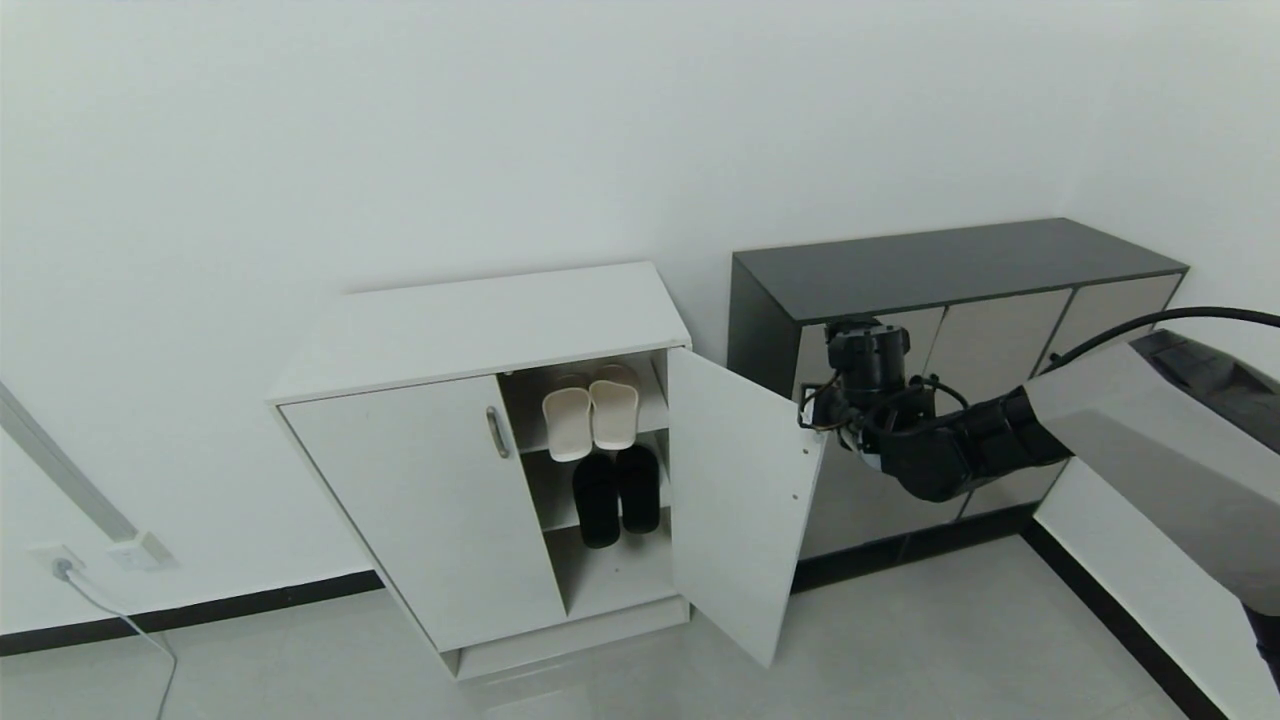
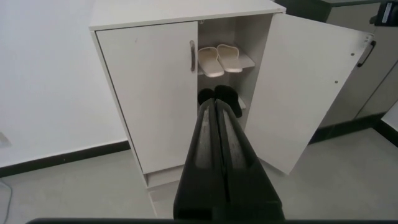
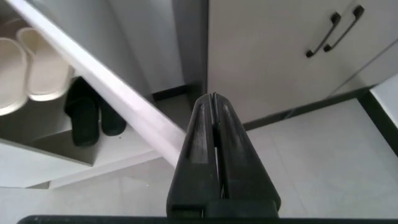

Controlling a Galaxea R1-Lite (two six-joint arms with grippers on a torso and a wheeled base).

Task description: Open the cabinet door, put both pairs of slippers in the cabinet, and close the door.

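Both pairs in cabinet: white slippers top shelf, black slippers below. Door stands swung out, free edge upright. R gripper, fingers pressed together, empty, just beside that edge; door at its 9 o'clock. L gripper, likewise pinched, well back. R arm nearer for the push.

1. The right arm stretches in from the right side, roughly level, white higher up and black toward the wrist.
2. The right tool has both fingers pressed together, holding nothing.
3. The left tool is likewise closed and empty, pointing forward.
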